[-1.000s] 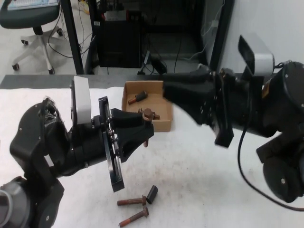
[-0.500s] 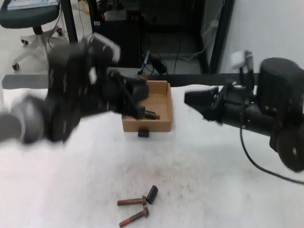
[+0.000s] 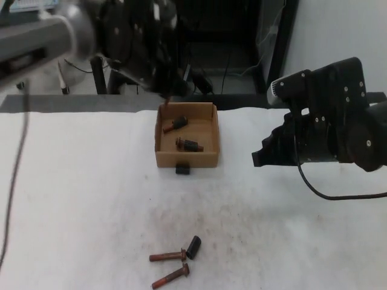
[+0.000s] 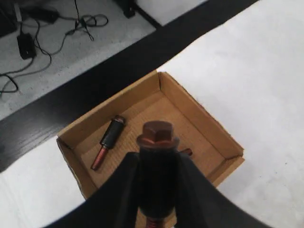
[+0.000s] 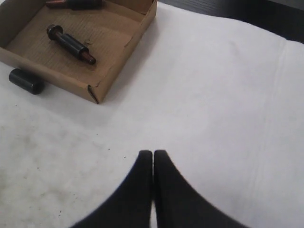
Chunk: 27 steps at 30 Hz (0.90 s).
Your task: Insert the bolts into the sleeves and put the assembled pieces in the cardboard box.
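As left gripper (image 4: pixel 157 166) clamps it, sleeved bolt (image 4: pixel 157 137) above cardboard box (image 4: pixel 205 118)

One brown cardboard box (image 3: pixel 186 159) on the desk (image 3: pixel 272 229). Three rusty bolts fitted in black sleeves: the rear piece (image 3: pixel 175 125) and front piece (image 3: pixel 190 145) in the box, and a third piece (image 4: pixel 157 135) in the left claw (image 4: pixel 157 164). Two bare rusty bolts: far bolt (image 3: pixel 167 257), near bolt (image 3: pixel 171 277). Two empty black cylindrical sleeves: far sleeve (image 3: pixel 182 170), near sleeve (image 3: pixel 193 247).

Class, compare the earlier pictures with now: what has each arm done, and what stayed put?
The left gripper, shut on a sleeved bolt, carried it forward to above the box. The right gripper, shut, drew back rightward. The boxed pieces, loose bolts and the sleeve beside them stayed put.
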Tool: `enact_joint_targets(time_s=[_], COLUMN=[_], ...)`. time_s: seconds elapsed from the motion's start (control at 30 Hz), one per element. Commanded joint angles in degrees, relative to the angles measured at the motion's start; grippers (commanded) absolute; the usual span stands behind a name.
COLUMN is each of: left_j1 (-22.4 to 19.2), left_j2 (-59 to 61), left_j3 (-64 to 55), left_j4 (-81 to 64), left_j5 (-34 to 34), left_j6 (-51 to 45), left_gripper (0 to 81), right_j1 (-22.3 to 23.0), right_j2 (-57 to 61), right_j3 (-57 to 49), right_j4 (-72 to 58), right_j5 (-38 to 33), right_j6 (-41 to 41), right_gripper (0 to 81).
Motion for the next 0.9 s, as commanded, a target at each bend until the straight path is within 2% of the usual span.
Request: enact_joint_targets(time_s=[0.0, 0.3, 0.87], left_j1=[-0.47, -0.7, -0.7], left_j2=[4.56, 13.19, 15.85], left_j3=[-7.09, -14.92, -15.4], left_j4=[5.44, 4.68, 0.08], left_j5=[-0.46, -0.46, -0.46], left_j6=[0.91, -0.92, -2.16], left_gripper=[0.3, 0.3, 0.3], right_j1=[0.11, 0.11, 0.11], right_j2=[-0.36, -0.36, -0.36], right_j3=[-0.6, -0.6, -0.6], right_j4=[0.52, 1.57, 1.57], right_j5=[-1.29, -1.29, -1.29], right_j6=[0.44, 0.44, 0.44], right_gripper=[0.8, 0.8, 0.8])
